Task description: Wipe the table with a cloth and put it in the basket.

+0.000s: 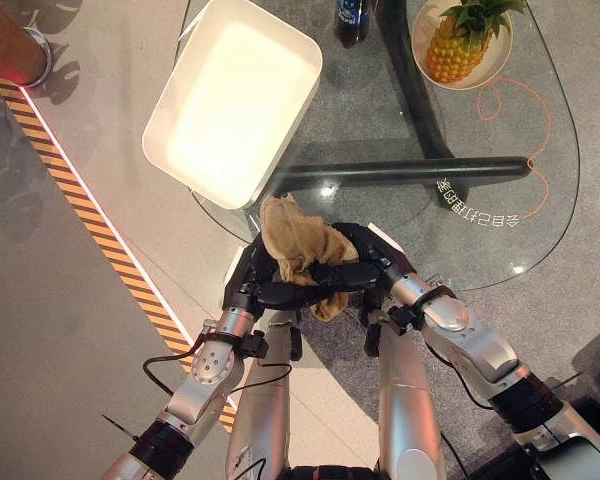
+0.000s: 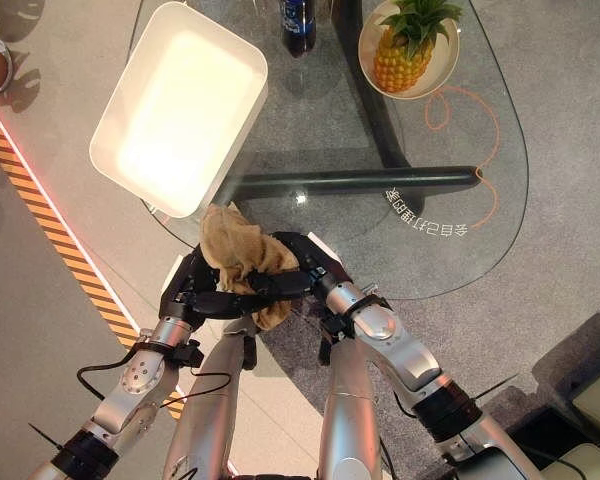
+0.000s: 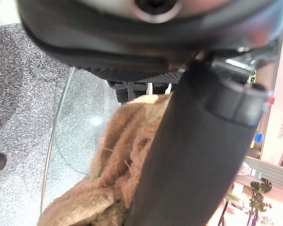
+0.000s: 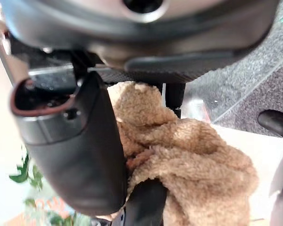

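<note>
Tan terry cloth, bunched into a rumpled wad with deep folds and a nubby, fuzzy pile; one lobe rises toward the upper part of the frame, another hangs down below the fingers. It sits at lower centre of the left eye view, at the near rim of the glass table, gripped by the right hand, the left open around it. Left hand, entering from the lower left, fingers open around the cloth's lower fold; in the left wrist view its dark thumb presses against the pile. Right hand, entering from the lower right, fingers curled onto the cloth, meeting the left hand's; in the right wrist view its thumb clamps the wad's side. White rectangular basket, tilted, at upper left of centre, its near corner just above the cloth and overhanging the table edge. Pineapple in a pale bowl at the upper right; dark bottle at top centre
</note>
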You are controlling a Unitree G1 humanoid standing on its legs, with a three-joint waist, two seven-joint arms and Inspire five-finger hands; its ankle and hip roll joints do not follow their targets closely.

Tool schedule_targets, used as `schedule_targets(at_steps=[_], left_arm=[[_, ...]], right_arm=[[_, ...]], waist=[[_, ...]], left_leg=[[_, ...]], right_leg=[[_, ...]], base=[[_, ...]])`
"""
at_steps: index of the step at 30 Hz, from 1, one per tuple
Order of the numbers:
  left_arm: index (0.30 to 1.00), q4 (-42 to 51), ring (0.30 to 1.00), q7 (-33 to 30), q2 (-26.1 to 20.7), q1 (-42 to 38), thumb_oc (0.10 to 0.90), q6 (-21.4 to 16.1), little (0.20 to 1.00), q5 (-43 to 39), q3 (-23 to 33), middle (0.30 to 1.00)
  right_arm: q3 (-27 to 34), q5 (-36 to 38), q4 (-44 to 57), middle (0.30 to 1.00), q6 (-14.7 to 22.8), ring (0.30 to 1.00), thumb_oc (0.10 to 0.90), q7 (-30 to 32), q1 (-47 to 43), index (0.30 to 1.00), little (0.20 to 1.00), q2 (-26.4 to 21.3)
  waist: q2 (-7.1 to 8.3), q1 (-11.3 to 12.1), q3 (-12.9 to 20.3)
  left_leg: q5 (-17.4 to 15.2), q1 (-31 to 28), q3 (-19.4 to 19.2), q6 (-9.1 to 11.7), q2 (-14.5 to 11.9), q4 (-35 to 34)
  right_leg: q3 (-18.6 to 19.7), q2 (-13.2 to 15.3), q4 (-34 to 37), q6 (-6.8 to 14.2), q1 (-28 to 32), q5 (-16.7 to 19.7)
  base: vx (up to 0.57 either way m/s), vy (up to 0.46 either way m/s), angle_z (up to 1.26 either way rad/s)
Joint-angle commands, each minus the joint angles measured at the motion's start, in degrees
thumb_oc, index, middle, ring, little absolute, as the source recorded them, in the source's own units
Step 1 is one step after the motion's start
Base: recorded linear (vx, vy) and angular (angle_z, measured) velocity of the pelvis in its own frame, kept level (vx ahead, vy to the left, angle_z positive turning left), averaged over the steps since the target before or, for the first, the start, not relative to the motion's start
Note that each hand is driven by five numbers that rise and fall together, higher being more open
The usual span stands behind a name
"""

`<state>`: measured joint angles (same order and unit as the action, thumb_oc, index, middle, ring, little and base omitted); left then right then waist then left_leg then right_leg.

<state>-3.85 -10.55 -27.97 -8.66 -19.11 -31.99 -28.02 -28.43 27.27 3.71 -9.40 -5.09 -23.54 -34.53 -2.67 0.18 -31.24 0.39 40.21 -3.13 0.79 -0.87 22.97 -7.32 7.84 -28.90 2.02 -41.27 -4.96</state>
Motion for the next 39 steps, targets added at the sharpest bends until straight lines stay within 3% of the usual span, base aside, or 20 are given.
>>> schedule_targets(at_steps=[1, 3, 7, 11, 16, 22, 24, 25, 28, 31, 32, 35, 36, 39], left_arm=[[0.900, 10.49, 0.900, 1.04, 0.14, -3.14, 0.800, -6.24, 0.900, -2.60, 1.94, 0.900], [0.900, 10.53, 0.900, 3.40, 0.55, -3.02, 0.800, -6.06, 0.900, -6.49, 1.79, 0.900], [0.900, 10.92, 0.900, 14.06, 2.13, -2.20, 0.800, -4.40, 0.900, -22.83, 1.13, 0.900], [0.900, 11.51, 0.900, 30.49, 4.97, 0.07, 0.800, 1.03, 0.900, -42.36, -0.21, 0.900], [0.900, 10.31, 0.900, 41.89, 6.72, 0.56, 0.800, 5.36, 0.900, -53.68, -0.98, 0.900], [0.900, 8.46, 0.900, 50.02, 7.75, 0.58, 0.800, 11.30, 0.900, -60.95, -0.39, 0.900], [0.900, 8.25, 0.900, 50.60, 7.84, 0.61, 0.800, 11.63, 0.900, -61.44, -0.35, 0.900], [0.900, 7.26, 0.900, 52.81, 8.18, -0.19, 0.800, 13.20, 0.900, -64.28, -0.11, 0.900], [0.900, 6.00, 0.900, 56.09, 8.76, -0.19, 0.800, 14.83, 0.900, -67.57, 0.24, 0.900], [0.900, 5.11, 0.900, 56.71, 8.71, -0.19, 0.800, 14.54, 0.900, -68.76, 0.82, 0.900], [0.900, 5.00, 0.900, 56.68, 8.69, 0.41, 0.800, 14.51, 0.900, -68.85, 0.64, 0.900], [0.900, 3.61, 0.900, 56.02, 8.68, -0.05, 0.800, 14.40, 0.900, -68.85, 1.74, 0.900], [0.900, 3.24, 0.900, 55.66, 8.86, 0.65, 0.800, 13.90, 0.900, -67.80, 1.69, 0.900], [0.900, 2.63, 0.900, 50.87, 8.81, 0.44, 0.800, 9.99, 0.900, -60.52, 2.25, 0.900]], right_arm=[[-7.99, 2.28, 9.00, 0.300, 3.43, 0.300, 0.100, -10.81, -1.09, 0.300, 0.200, 2.14], [-8.61, 1.00, 8.78, 0.300, 3.54, 0.300, 0.100, -11.64, -1.50, 0.300, 0.200, 1.80], [-9.47, -0.33, 7.68, 0.300, 2.86, 0.300, 0.100, -11.18, -2.00, 0.300, 0.200, 1.08], [-9.62, -0.01, 5.97, 0.300, 3.70, 0.300, 0.100, -10.58, -0.55, 0.300, 0.200, 1.64], [-9.15, 1.35, 4.65, 0.300, 4.34, 0.300, 0.100, -9.31, -1.09, 0.300, 0.200, 2.37], [-8.07, 2.22, 3.72, 0.300, 4.97, 0.300, 0.100, -8.51, -1.36, 0.300, 0.200, 2.90], [-7.99, 2.22, 3.54, 0.300, 5.11, 0.300, 0.100, -8.52, -1.37, 0.300, 0.200, 2.99], [-7.62, 2.37, 3.32, 0.300, 5.22, 0.300, 0.100, -8.07, -2.11, 0.300, 0.200, 3.27], [-7.14, 2.80, 2.65, 0.300, 5.37, 0.300, 0.100, -7.60, -2.14, 0.300, 0.200, 3.55], [-6.81, 3.73, 1.93, 0.300, 6.09, 0.300, 0.100, -6.94, -1.90, 0.300, 0.200, 3.51], [-6.94, 3.86, 1.85, 0.300, 6.19, 0.300, 0.100, -6.89, -1.29, 0.300, 0.200, 3.58], [-6.21, 3.72, 1.45, 0.300, 6.46, 0.300, 0.100, -6.56, -1.41, 0.300, 0.200, 3.88], [-6.27, 3.74, 1.28, 0.300, 6.54, 0.300, 0.100, -6.57, -0.72, 0.300, 0.200, 4.09], [-6.03, 3.62, 1.46, 0.300, 6.13, 0.300, 0.100, -6.57, -0.56, 0.300, 0.200, 4.23]], waist=[[0.72, 1.46, 1.45], [0.69, 1.52, 1.45], [0.56, 1.50, 1.45], [0.47, 1.23, 1.45], [0.66, 0.72, 1.45], [0.86, 0.51, 1.45], [0.89, 0.50, 1.45], [1.21, 0.34, 1.45], [1.40, 0.27, 1.45], [1.45, 0.22, 1.45], [1.34, 0.28, 1.45], [1.40, 0.22, 1.45], [1.26, 0.28, 1.45], [1.24, 0.24, 1.45]], left_leg=[[-2.12, -1.06, -2.77, -4.60, 4.90, 0.68], [-2.03, -1.01, -2.81, -4.56, 4.91, 0.62], [-2.03, -1.24, -2.95, -4.63, 4.94, 0.31], [-4.14, -2.97, -2.95, -4.37, 4.96, 0.67], [-4.49, -2.99, -3.36, -4.27, 4.74, 0.92], [-4.82, -3.04, -3.56, -4.30, 4.61, 1.07], [-4.86, -3.09, -3.60, -4.30, 4.58, 1.05], [-3.13, -1.81, -4.06, -4.53, 4.46, 0.50], [-3.26, -2.03, -4.25, -4.44, 4.33, 0.42], [-3.38, -2.07, -4.42, -4.42, 4.26, 0.49], [-5.18, -3.40, -4.02, -4.15, 4.31, 1.01], [-3.44, -1.94, -4.34, -4.44, 4.33, 0.60], [-5.24, -3.19, -3.96, -4.23, 4.40, 1.12], [-5.22, -3.06, -4.00, -4.29, 4.45, 1.10]], right_leg=[[-0.64, -5.53, 2.89, -1.80, 0.34, 3.46], [-0.71, -5.51, 2.92, -1.80, 0.27, 3.51], [-0.71, -5.53, 3.12, -1.75, 0.29, 3.66], [-0.39, -5.51, 2.68, -1.20, 1.78, 1.97], [0.17, -5.70, 2.71, -1.18, 1.71, 2.10], [0.44, -5.80, 2.69, -1.10, 1.61, 2.21], [0.44, -5.83, 2.75, -1.11, 1.68, 2.20], [0.20, -5.82, 3.74, -1.56, 0.63, 4.02], [0.02, -5.71, 3.95, -1.54, 0.93, 3.95], [-0.07, -5.61, 3.98, -1.56, 0.99, 3.93], [0.17, -5.66, 3.19, -1.12, 2.19, 2.19], [0.00, -5.58, 3.93, -1.53, 0.90, 3.92], [0.22, -5.63, 3.13, -1.10, 2.03, 2.13], [0.18, -5.64, 3.03, -1.09, 1.86, 2.04]], base=[[0.00, 0.000, 0.05], [0.00, 0.002, 0.02], [0.00, 0.000, 0.00], [0.05, 0.021, 0.01], [0.00, 0.000, 0.00], [0.00, 0.000, 0.00], [-0.03, -0.005, 0.00], [-0.06, -0.012, 0.00], [-0.02, -0.004, 0.00], [0.03, 0.004, 0.00], [0.08, 0.014, 0.00], [-0.02, -0.002, 0.00], [0.07, 0.018, 0.00], [-0.01, 0.008, 0.00]])
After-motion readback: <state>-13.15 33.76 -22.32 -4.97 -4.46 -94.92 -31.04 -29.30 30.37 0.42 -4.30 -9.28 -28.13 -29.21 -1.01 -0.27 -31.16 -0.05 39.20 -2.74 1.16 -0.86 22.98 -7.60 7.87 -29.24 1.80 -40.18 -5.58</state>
